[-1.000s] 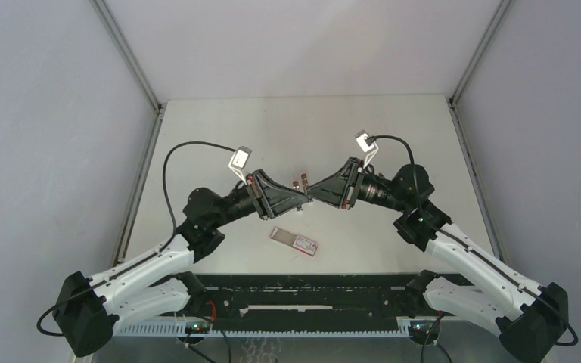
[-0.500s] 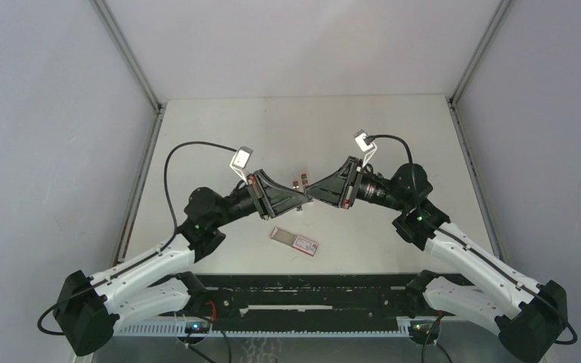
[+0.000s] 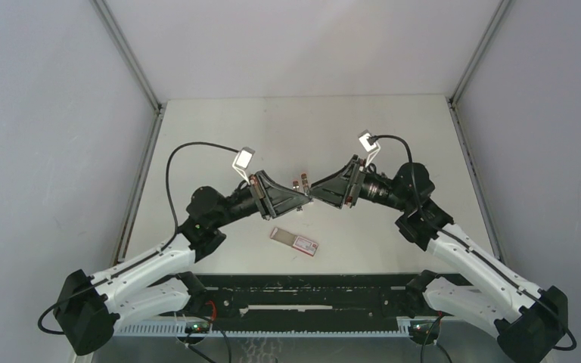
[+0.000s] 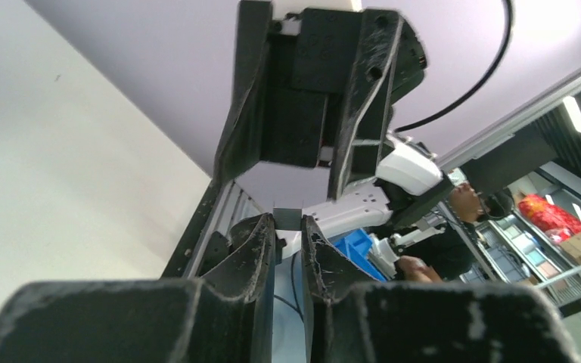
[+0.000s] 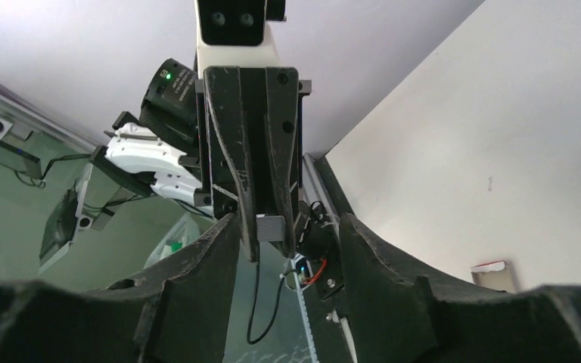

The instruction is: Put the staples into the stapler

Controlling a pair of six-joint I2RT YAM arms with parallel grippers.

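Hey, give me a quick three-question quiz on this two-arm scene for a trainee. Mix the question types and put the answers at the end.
1. Short answer: what does the left hand pinch between its fingers?
2. Multiple choice: which hand has its fingers spread apart? A) left hand B) right hand C) both
3. True or false: the pink-red staple box is lifted off the table.

Key
1. A small grey piece; what it is cannot be told.
2. B
3. False. It lies flat on the table, and neither hand holds it.
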